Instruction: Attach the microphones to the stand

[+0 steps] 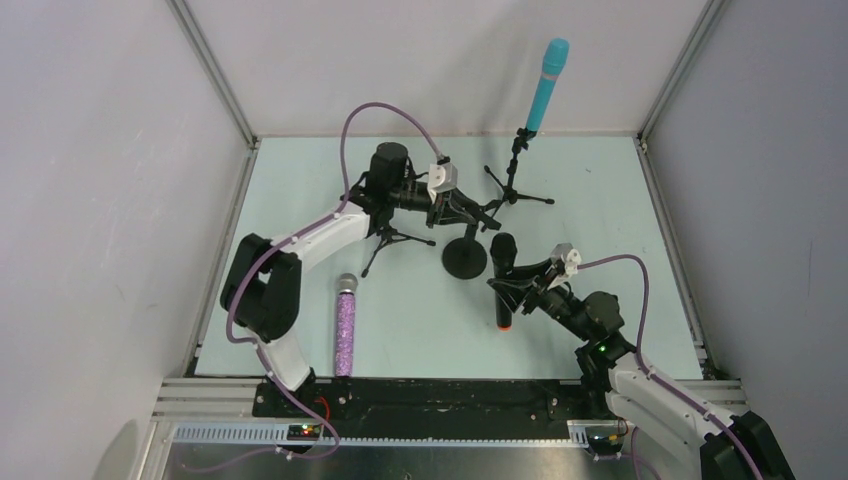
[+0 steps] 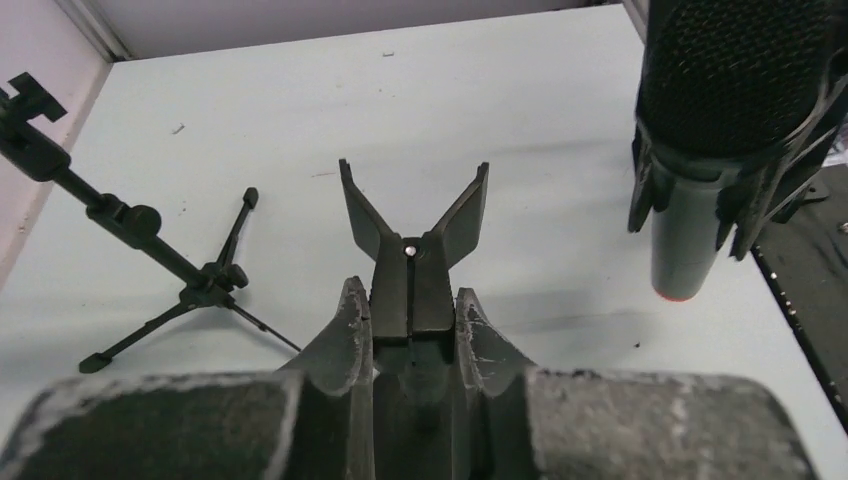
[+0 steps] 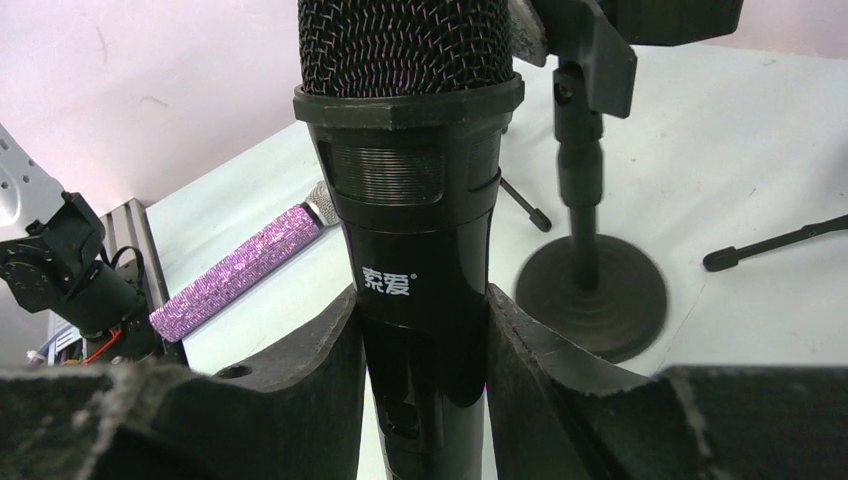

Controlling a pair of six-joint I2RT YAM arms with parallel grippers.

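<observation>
The light cyan-blue microphone (image 1: 548, 85) stands clipped on the far tripod stand (image 1: 515, 190). My right gripper (image 1: 510, 285) (image 3: 425, 370) is shut on the black microphone (image 1: 502, 275) (image 3: 420, 230), held upright with its mesh head up and orange end down, just right of the round-base stand (image 1: 465, 257) (image 3: 590, 290). My left gripper (image 1: 478, 215) (image 2: 410, 320) is shut on that stand's black V-shaped clip (image 2: 413, 250), whose prongs spread apart. The black microphone (image 2: 730, 120) hangs at the right of the left wrist view. The purple glitter microphone (image 1: 345, 325) (image 3: 240, 270) lies on the table.
A second small tripod stand (image 1: 390, 240) (image 2: 150, 260) stands under the left arm, with nothing in its holder. White walls enclose the pale table (image 1: 300, 180) on three sides. A black strip and metal rail run along the near edge.
</observation>
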